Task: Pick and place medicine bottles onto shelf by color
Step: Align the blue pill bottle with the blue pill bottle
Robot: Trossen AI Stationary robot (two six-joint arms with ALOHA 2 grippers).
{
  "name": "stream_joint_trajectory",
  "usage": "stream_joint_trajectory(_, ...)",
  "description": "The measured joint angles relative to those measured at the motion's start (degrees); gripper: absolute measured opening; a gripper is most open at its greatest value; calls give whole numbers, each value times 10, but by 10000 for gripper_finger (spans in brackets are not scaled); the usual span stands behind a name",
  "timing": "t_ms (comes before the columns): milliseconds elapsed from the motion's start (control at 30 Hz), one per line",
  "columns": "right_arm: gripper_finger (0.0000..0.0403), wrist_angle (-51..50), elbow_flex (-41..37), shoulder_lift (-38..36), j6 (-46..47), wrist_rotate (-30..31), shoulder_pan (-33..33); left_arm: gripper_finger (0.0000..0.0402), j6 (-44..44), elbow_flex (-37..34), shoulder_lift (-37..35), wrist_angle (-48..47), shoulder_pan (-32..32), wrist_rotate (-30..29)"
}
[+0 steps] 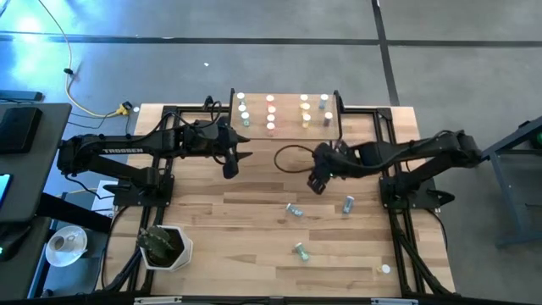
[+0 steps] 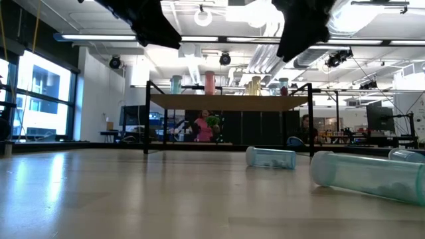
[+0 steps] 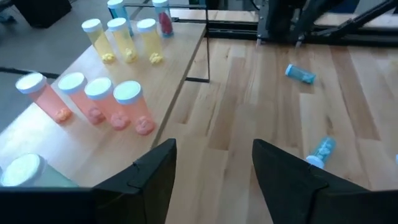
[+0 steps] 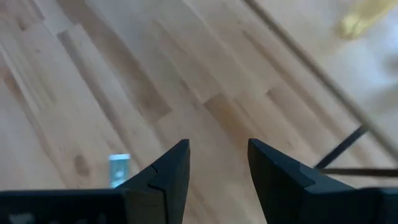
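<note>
The shelf point(image 1: 284, 110) stands at the table's far edge, with medicine bottles upright on it in colour rows: pink point(image 3: 93, 102), yellow point(image 3: 121, 40), blue point(image 3: 118, 9) and green point(image 1: 243, 110). Three teal bottles lie on their sides on the table point(image 1: 294, 209), point(image 1: 348, 204), point(image 1: 300, 250). My left gripper point(image 1: 233, 165) hovers open and empty, off the shelf's near left corner. My right gripper point(image 1: 318, 182) hovers open and empty above bare table nearer the middle. One lying bottle point(image 4: 118, 168) shows beside the right gripper's fingers, apart from them.
A black cable loop point(image 1: 292, 158) sticks out from my right wrist above the table between the two grippers. A potted plant point(image 1: 165, 247) stands at the near left corner. A loose white cap point(image 1: 385, 269) lies at the near right. Black frame rails point(image 1: 398, 220) run along both table sides.
</note>
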Motion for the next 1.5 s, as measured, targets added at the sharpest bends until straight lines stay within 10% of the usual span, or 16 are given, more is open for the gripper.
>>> stream_joint_trajectory(267, 154, 5, -43, -15, 105, 89, 62, 195, -9, 0, 22, 16, -28, 30)
stream_joint_trajectory(1500, 154, 10, -44, -12, 154, 127, 69, 190, 87, 59, 351, 254, -133, 148)
